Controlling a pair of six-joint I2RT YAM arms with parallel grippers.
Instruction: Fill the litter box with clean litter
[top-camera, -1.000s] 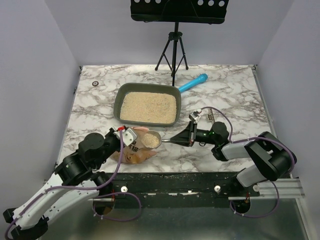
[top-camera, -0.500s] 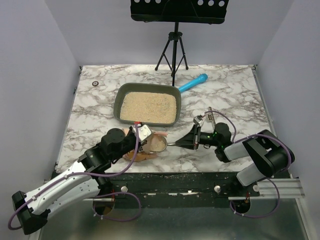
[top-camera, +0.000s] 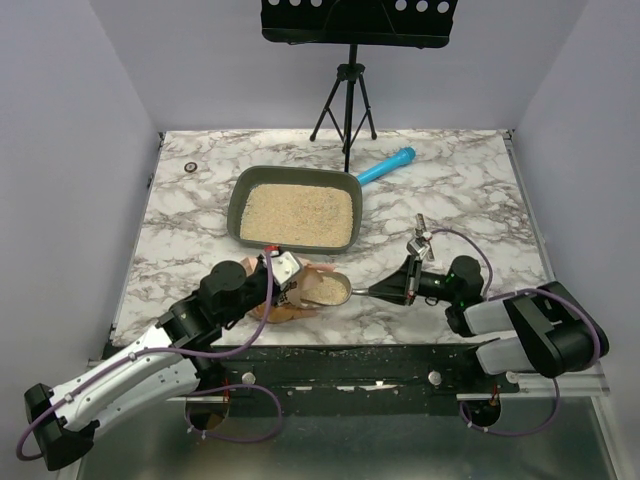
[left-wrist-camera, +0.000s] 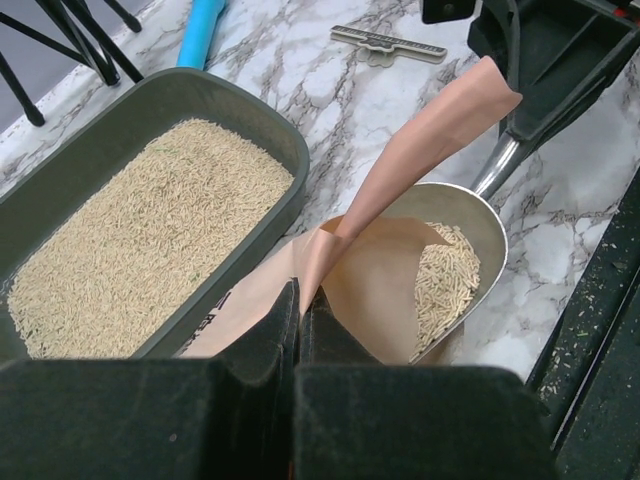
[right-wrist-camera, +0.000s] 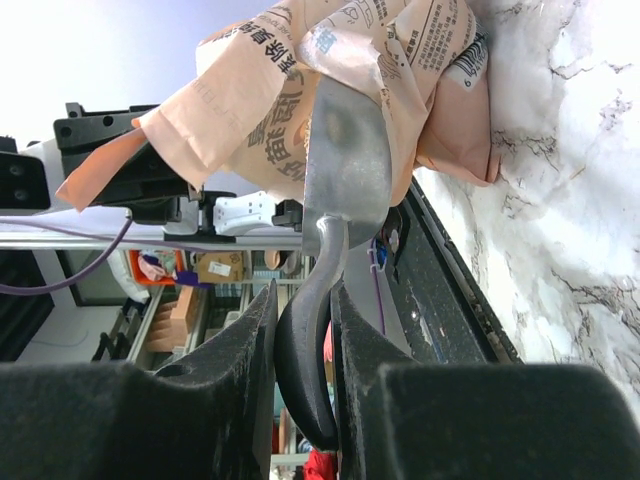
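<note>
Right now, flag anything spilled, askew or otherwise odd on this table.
Stray pale grains speckle the dark strip along the near edge of the table, likely spilled litter. The scoop at the mouth of the bag and the litter box look fine.

There is one litter box (top-camera: 235, 205) of clean litter (top-camera: 297, 215), one orange-pink bag (left-wrist-camera: 425, 135) and one metal scoop (left-wrist-camera: 478, 222). One blue cylinder (top-camera: 386, 166) lies at one o'clock, one tripod (top-camera: 345, 95) at twelve, one small ring (top-camera: 191, 166) at ten.

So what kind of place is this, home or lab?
Probably a lab test cell: plain pale walls box in the marble-patterned table, a tripod stands at its back, and storage shelving shows beyond in the right wrist view.
</note>
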